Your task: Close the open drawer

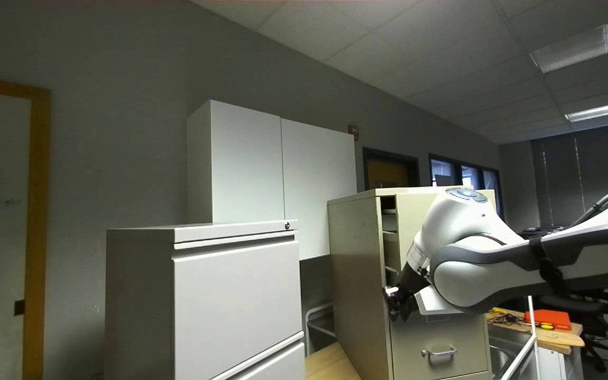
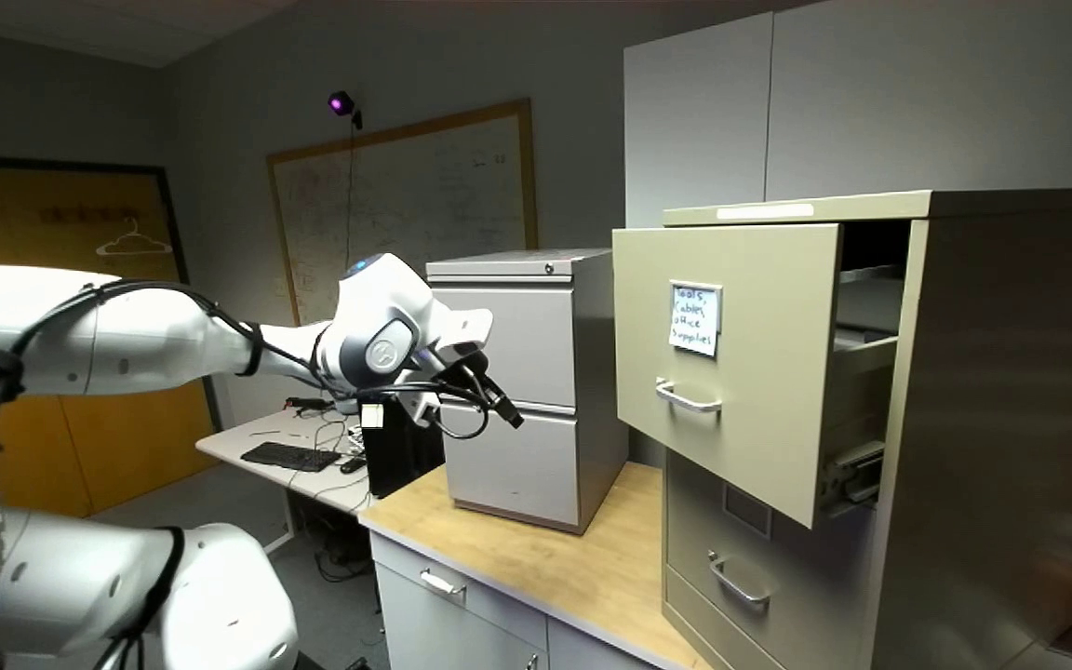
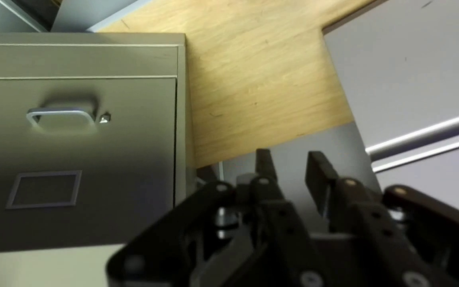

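Note:
The drawer (image 2: 759, 372), the beige cabinet's uppermost one, is pulled out, with its side and rail showing. Its tan front bears a handwritten label (image 2: 694, 318) and a metal handle (image 2: 688, 398). In an exterior view the arm covers much of the drawer front (image 1: 410, 216). In the wrist view, a pale strip (image 3: 42, 267) at lower left looks like part of the drawer. My gripper (image 3: 290, 159) has a gap between its fingers and holds nothing. In an exterior view the gripper (image 2: 505, 409) is apart from the drawer, in front of the pale grey cabinet.
The pale grey cabinet (image 2: 508, 344) stands beside the beige cabinet (image 2: 1001, 419) on a wooden countertop (image 2: 536, 558). A shut lower beige drawer (image 3: 74, 151) has a protruding handle (image 3: 62, 113). White wall cupboards (image 1: 283, 174) hang behind. Loose cables (image 2: 462, 391) hang along the arm.

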Controlling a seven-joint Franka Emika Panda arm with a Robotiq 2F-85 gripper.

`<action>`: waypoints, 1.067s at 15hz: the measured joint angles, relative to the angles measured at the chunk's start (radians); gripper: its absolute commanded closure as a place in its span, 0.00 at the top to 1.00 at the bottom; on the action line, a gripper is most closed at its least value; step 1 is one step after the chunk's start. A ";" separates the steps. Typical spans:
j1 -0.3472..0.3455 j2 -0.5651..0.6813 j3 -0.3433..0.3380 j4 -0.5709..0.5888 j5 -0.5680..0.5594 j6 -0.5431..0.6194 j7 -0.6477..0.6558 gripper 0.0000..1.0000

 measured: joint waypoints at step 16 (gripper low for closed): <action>-0.393 -0.055 0.106 -0.032 0.033 0.454 0.049 0.02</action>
